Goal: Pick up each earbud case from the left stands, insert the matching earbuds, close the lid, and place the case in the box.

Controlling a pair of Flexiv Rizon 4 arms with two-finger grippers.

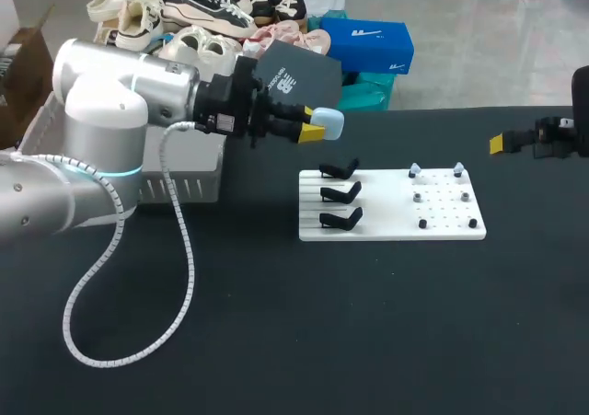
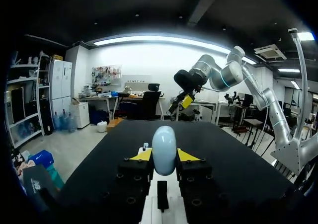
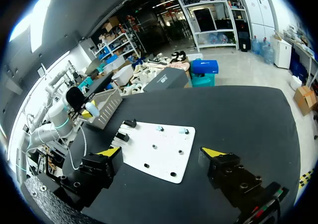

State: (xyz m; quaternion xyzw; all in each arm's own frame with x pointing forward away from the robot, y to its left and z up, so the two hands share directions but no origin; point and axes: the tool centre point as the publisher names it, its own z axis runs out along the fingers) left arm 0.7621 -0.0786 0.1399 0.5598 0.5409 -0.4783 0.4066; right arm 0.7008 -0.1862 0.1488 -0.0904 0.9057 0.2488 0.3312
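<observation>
My left gripper (image 1: 316, 127) is shut on a pale blue earbud case (image 1: 330, 121), held in the air behind and to the left of the white board (image 1: 391, 214). In the left wrist view the case (image 2: 164, 148) stands upright between the yellow tips of that gripper (image 2: 164, 157). Three black stands (image 1: 340, 193) line the board's left side with nothing on them. Small earbuds (image 1: 414, 169) sit on pegs on its right half. My right gripper (image 1: 504, 143) hovers open at the far right, well away from the board; its wrist view shows the gripper (image 3: 161, 154) with nothing between its wide-apart fingers.
A white slatted box (image 1: 179, 171) stands at the table's left behind my left arm, also seen as the box (image 3: 108, 104) in the right wrist view. A dark grey shoebox (image 1: 299, 79) lies at the back edge. Bare black tabletop lies in front of the board.
</observation>
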